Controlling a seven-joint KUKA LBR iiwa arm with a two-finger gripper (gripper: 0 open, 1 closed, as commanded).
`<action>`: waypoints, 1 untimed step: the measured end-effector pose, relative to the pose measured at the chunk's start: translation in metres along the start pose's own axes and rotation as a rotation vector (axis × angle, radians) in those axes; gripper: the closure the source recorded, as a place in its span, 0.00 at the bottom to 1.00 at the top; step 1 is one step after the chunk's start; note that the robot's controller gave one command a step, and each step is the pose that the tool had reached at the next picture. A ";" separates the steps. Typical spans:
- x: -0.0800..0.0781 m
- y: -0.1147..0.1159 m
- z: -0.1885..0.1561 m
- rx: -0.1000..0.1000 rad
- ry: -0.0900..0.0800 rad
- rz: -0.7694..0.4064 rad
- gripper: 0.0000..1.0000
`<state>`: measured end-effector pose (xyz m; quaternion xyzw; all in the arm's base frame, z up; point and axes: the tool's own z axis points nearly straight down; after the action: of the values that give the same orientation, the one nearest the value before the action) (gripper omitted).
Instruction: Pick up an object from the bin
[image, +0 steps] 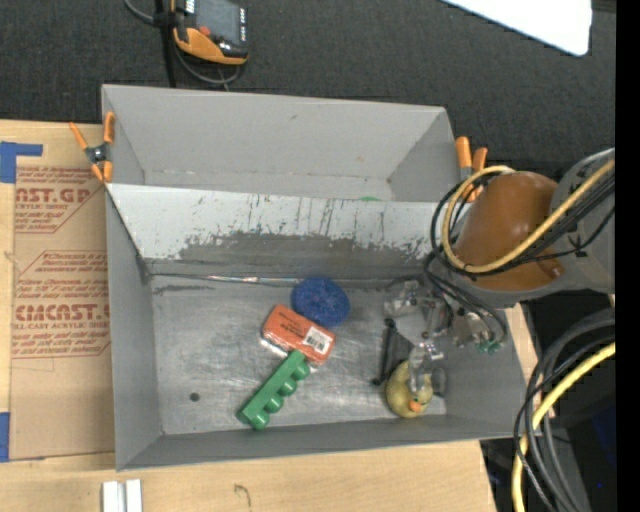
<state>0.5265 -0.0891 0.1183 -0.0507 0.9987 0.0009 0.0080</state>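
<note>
- Yellow rounded thing (406, 398): lower right of the bin (132, 330), near the front wall. Squat, with no clear long axis or heading.
- Gripper (412, 364): just up-frame of the yellow thing, overlapping its upper edge. Whether it is open or closed cannot be told.
- Green toothed block (275, 390), orange packet (296, 334), blue ball (320, 298): to the left, well apart.

scuffed matt metal bin (200, 240), glossy green plastic block (275, 391), rough blue ball (320, 299).
</note>
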 end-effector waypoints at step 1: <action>0.013 -0.004 0.005 0.006 -0.028 -0.027 0.00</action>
<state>0.5139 -0.0947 0.1129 -0.0642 0.9977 -0.0016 0.0223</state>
